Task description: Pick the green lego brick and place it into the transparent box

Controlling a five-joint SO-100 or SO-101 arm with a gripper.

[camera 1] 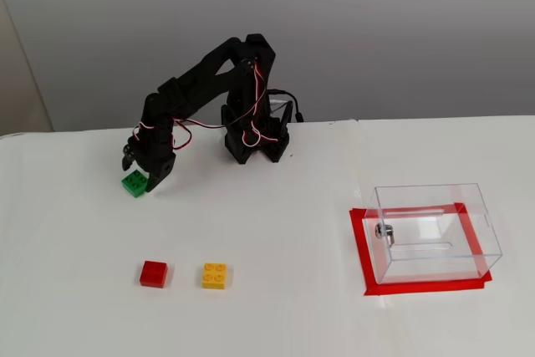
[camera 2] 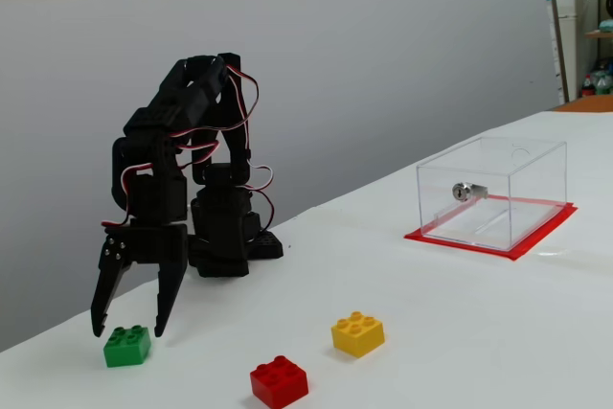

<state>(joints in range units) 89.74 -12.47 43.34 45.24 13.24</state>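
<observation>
The green lego brick lies on the white table at the left, and it also shows in the other fixed view. My gripper points down right over it, open, with one finger on each side of the brick and the tips just above the table. The brick is not gripped. The transparent box stands far to the right on a red taped rectangle, with a small metal fitting on one wall, and it is empty.
A red brick and a yellow brick lie nearer the front, between gripper and box; both also show in the other fixed view, red and yellow. The arm's base stands at the back.
</observation>
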